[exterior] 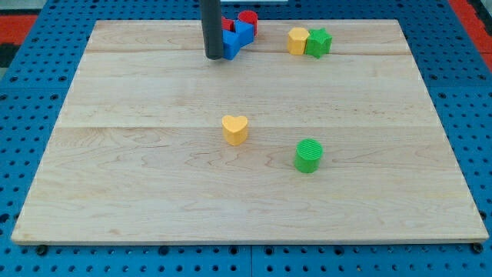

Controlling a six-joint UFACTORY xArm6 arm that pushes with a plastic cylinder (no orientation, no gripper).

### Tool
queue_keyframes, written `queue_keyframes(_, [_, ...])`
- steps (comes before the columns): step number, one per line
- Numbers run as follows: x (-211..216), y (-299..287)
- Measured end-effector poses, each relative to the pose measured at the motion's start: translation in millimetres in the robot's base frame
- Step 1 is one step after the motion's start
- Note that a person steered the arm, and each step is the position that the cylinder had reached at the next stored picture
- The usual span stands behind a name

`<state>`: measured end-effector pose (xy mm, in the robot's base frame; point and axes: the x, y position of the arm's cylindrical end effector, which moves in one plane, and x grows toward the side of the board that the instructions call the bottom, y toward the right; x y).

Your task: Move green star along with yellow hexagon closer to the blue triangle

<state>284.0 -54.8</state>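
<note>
green cylinder (308, 155): one, closest to the view's bottom, a bit right of middle
yellow heart (235, 129): one, near the green cylinder, up and to its left, roughly mid-board
wooden board (138, 177): one, pale planks sitting on a blue pegboard (31, 115)
my tip (214, 56): down on the board near the view's top, touching or just left of the blue pile
jaws: none on this rig, just a plain dark rod, so nothing released or clenched
blue blocks (237, 38): looks like two bunched up; shapes hard to tell, one's probably the triangle
red blocks (247, 18): one round-ish, maybe a second hidden behind the blue
yellow hexagon (297, 40): one, right of the blue pile, clear gap between
green star (318, 42): one, touching the hexagon's right side
writing: can't see any
</note>
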Motion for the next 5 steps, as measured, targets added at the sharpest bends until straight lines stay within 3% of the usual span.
queue_keyframes(2, [62.2,44.7])
queue_keyframes(4, [64.3,44.9])
queue_keyframes(5, [68.5,95.6])
